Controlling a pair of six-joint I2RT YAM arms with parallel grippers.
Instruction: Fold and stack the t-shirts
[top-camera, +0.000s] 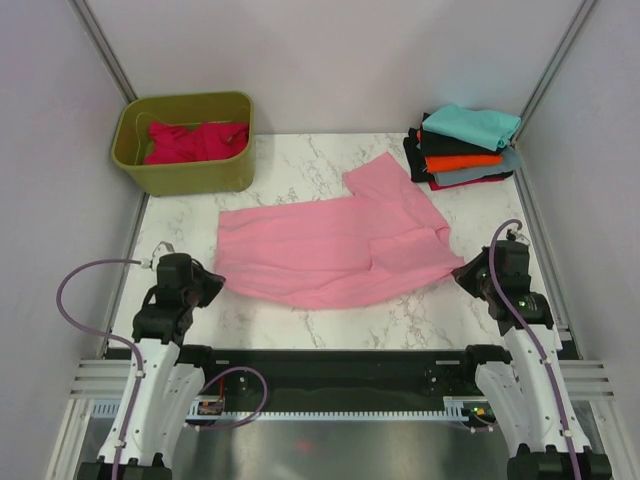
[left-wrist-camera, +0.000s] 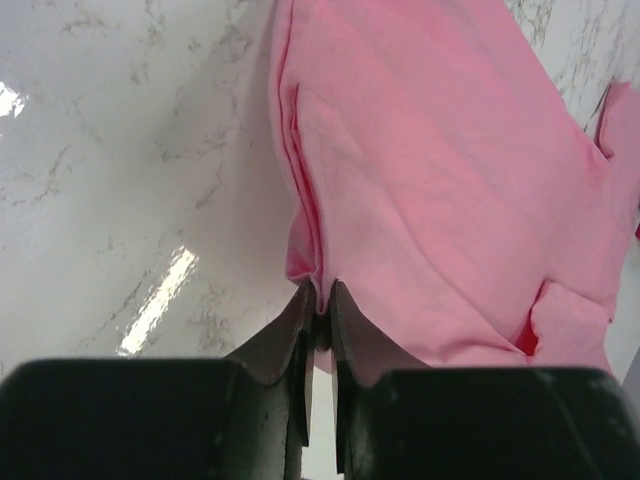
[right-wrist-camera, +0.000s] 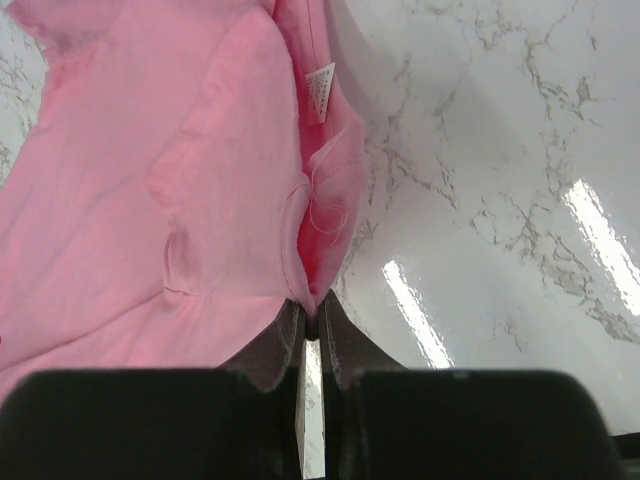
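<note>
The light pink t-shirt (top-camera: 335, 245) lies spread across the middle of the marble table, a sleeve pointing to the far right. My left gripper (top-camera: 213, 283) is shut on its near left edge; the left wrist view shows the cloth (left-wrist-camera: 430, 180) pinched at the gripper (left-wrist-camera: 321, 297). My right gripper (top-camera: 462, 272) is shut on its near right edge by the collar; the right wrist view shows the shirt (right-wrist-camera: 200, 170) and its white label (right-wrist-camera: 320, 92) ahead of the gripper (right-wrist-camera: 311, 312). A crimson t-shirt (top-camera: 197, 140) lies in the tub. Folded teal (top-camera: 470, 123), black, orange (top-camera: 460, 161) and grey-blue shirts are stacked at the far right.
The olive-green plastic tub (top-camera: 185, 145) stands at the far left corner. White walls close in the table on three sides. Bare marble (top-camera: 330, 325) lies between the shirt and the arm bases.
</note>
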